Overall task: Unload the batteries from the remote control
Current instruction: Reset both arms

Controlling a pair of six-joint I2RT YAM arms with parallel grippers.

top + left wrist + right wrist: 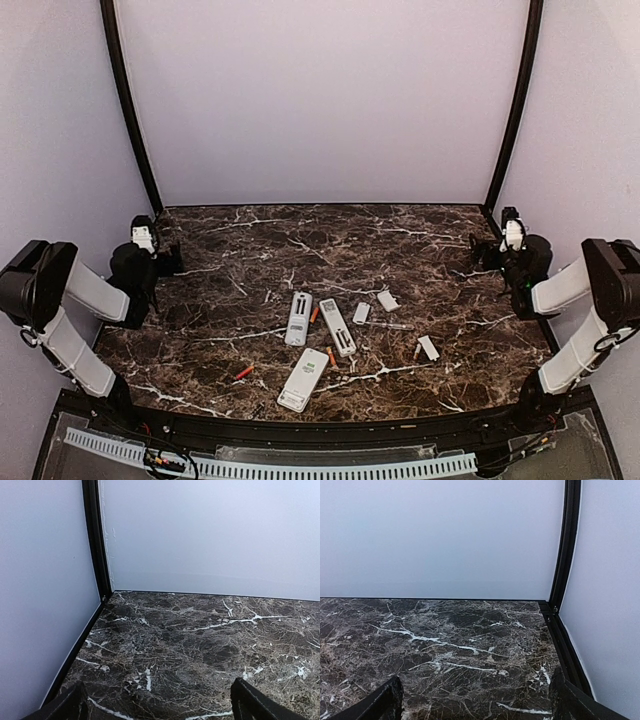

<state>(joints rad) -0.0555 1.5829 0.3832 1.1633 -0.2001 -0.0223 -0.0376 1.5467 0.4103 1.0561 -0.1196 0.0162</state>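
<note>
Batteries (315, 314) are lying loose on the dark marble table (220, 260), around the middle and front, in among three white remotes (300, 305).

Going from the left, the left gripper (141, 224) sits at the table's far left side, well apart from everything. In its wrist view its fingers (65, 707) are spread wide with only bare marble between them.

Next we see a lone orange battery (243, 373) lying by itself, left of the big remote (303, 380) at the front. Behind that is a slim remote (298, 325) with an orange battery just beside its right edge. Then comes a tilted remote (337, 327) with another orange one (331, 356) near its front end.

Further right are three small white cover plates (361, 312). The rightmost plate (428, 347) has a small orange battery (417, 351) right next to it.

Over at the far right side, the right gripper (512, 225) also has its fingers (580, 702) wide apart, holding nothing. We can't tell whether any battery is still inside a remote.
</note>
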